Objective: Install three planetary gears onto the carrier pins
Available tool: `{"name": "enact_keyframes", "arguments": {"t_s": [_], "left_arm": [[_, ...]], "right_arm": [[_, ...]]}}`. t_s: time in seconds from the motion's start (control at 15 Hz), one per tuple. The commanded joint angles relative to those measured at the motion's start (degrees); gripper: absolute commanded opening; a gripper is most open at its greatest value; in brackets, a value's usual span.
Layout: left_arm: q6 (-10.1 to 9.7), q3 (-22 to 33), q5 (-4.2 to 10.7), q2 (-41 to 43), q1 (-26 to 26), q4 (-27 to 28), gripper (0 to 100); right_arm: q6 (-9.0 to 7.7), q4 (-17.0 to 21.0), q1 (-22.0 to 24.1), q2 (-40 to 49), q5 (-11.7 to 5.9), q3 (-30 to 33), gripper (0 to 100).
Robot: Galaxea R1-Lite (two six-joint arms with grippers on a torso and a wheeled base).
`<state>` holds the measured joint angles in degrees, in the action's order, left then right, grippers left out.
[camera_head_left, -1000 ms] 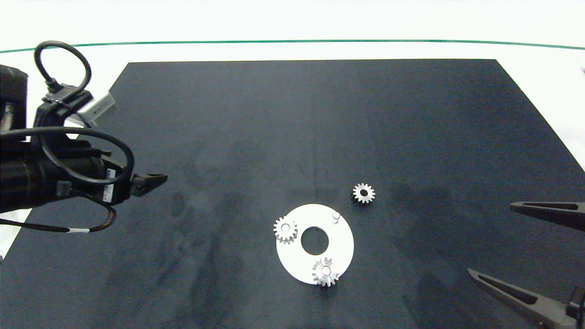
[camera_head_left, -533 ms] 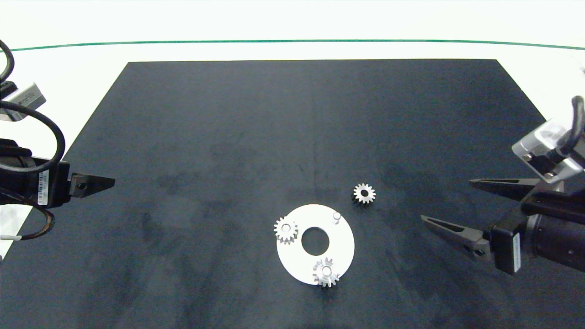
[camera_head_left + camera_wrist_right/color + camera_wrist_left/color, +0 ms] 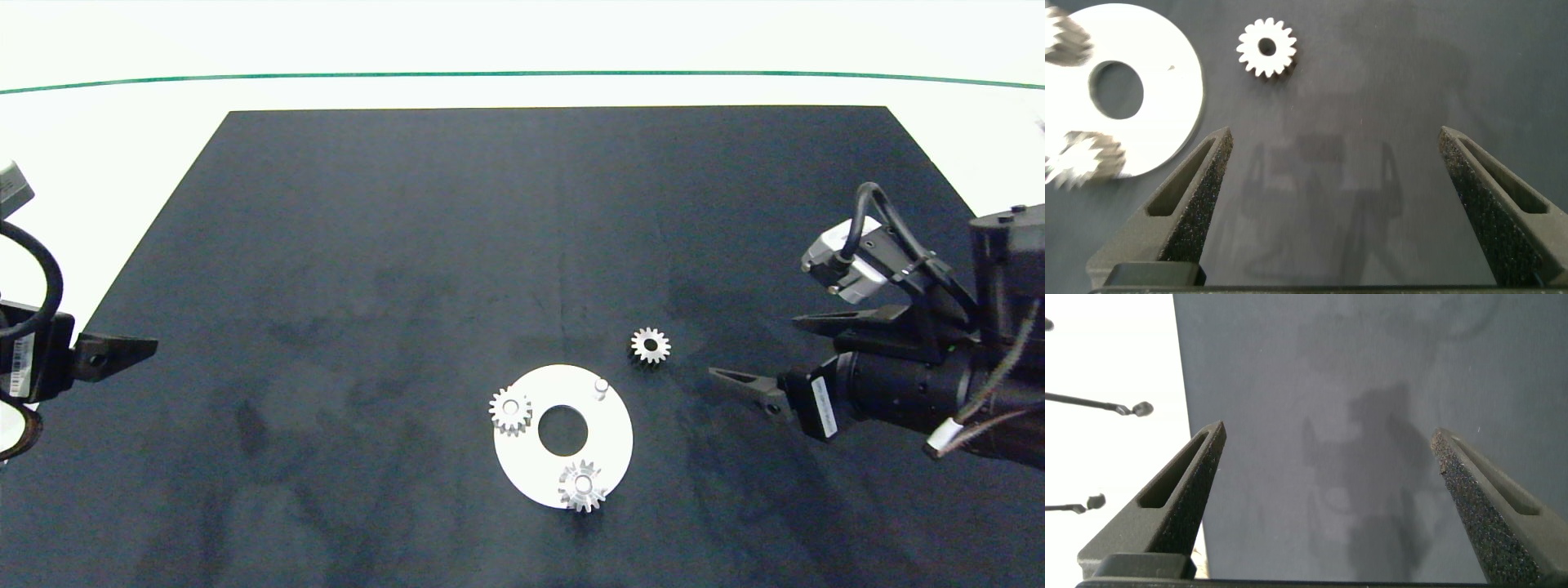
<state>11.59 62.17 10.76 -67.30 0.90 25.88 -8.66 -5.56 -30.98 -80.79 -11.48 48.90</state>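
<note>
Mat point(image 3: 408, 245): dark sheet covering most of the white table point(image 3: 522, 41); all parts lie on it.
Right gripper point(image 3: 759, 355): over the mat, near the loose gear and short of it; fingers spread wide, holding nothing. In the right wrist view point(image 3: 1331, 212) the gear sits beyond the tips.
Left gripper point(image 3: 1327, 506): parked at the mat's left edge, well apart from the parts; fingers also spread, empty.
White disc point(image 3: 608, 445): flat ring with large centre hole; carries the three carrier pins.
Seated gears: two planetary gears already on pins point(image 3: 510, 410), point(image 3: 581, 486).
Loose gear point(image 3: 651, 345): lies flat on the mat just beside the disc, near the bare pin point(image 3: 601, 385).
Handling (judgement): small, rigid metal, likely light but slick. Pinch it across the toothed rim on opposite sides. Keep it level or the bore will bind on the pin.
Risk (judgement): the disc looks unfixed; a nudge may shift it.
</note>
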Motion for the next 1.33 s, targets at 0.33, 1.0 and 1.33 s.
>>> {"name": "enact_keyframes", "arguments": {"t_s": [0.33,1.0,1.33], "left_arm": [[0.54,-0.82,0.13,1.91,0.06,0.14,100],[0.71,-1.70,0.13,1.74,-0.37,0.14,100],[0.71,-1.79,0.13,1.91,-0.37,0.14,100]], "right_arm": [[0.22,-0.24,3.20,-10.71,1.11,5.60,100],[2.24,-0.24,1.62,-12.20,6.03,8.23,100],[2.15,-0.33,1.18,-16.86,5.95,11.13,100]]}}
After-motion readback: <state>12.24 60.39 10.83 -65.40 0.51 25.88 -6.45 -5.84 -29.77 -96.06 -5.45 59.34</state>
